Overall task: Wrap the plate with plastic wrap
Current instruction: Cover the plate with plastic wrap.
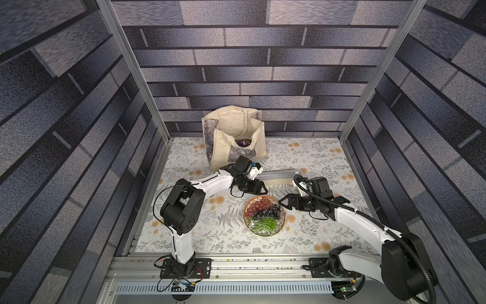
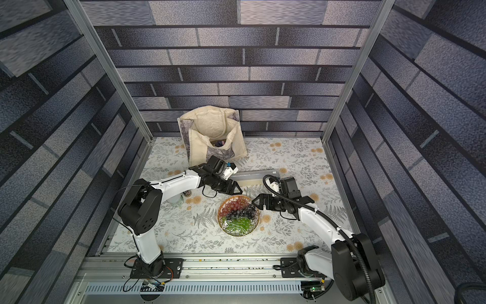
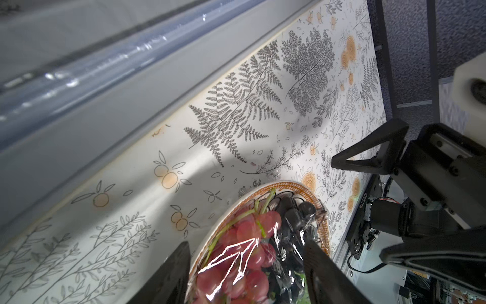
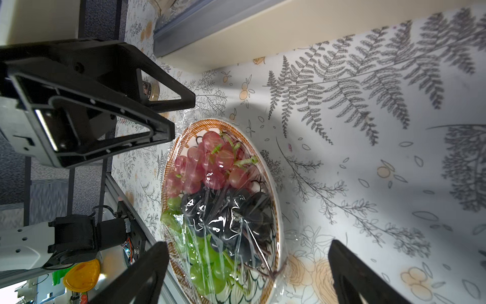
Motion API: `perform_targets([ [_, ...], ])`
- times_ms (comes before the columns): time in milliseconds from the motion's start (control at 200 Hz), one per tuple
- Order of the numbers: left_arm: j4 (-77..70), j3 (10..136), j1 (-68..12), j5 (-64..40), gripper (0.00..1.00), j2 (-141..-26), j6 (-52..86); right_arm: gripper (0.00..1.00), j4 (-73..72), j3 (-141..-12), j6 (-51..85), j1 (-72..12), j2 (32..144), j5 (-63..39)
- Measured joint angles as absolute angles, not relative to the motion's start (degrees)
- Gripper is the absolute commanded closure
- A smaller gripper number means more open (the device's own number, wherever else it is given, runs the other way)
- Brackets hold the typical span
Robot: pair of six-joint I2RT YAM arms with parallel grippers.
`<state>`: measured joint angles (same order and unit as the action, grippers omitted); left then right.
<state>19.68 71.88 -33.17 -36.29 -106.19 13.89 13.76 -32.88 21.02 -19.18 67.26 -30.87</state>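
**Film is over the plate; sealing the rim is what is left**

You have the plastic wrap (image 4: 223, 223) lying over the grapes on the plate (image 1: 281, 223). The plate sits on the floral table (image 1: 315, 231) between your two arms. In the right wrist view the film shines and wrinkles across the dark and green grapes. A loose margin of it spills past the plate's rim onto the table. Whether any of it is tucked under, I cannot tell.

Your left gripper (image 1: 263, 189) hangs just beyond the plate's far edge, by the red grapes, with its jaws parted and nothing between them. Your right gripper (image 1: 282, 202) sits just off the plate's right-hand edge, with its jaws spread wide and likewise empty. Neither appears to touch plate or film. The dispenser box (image 1: 281, 177) lies farther out beyond the plate, past the left gripper. No sheet seems to run from it to the plate, so the cut looks done.

I judge you are at the sealing step. The next move calls for a low, light touch. Bring a finger down onto the loose margin beside the rim and sweep it under. Do this without dragging the film off the fruit or nudging the plate. Thin film like this is likely to bunch if you pinch it hard.
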Motion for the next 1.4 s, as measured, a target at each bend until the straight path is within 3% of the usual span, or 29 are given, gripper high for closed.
perform_targets([
  [691, 24.77, 70.37, -32.56, -36.18, 0.29, -107.7, 11.49, 0.02, 15.44, -32.77, 21.23, -19.09, 66.94, -30.87],
  [1398, 24.91, 63.37, -32.27, -41.3, 0.18, -105.27, 11.33, 0.0, 6.76, -27.35, 33.56, -21.74, 72.14, -42.0],
])
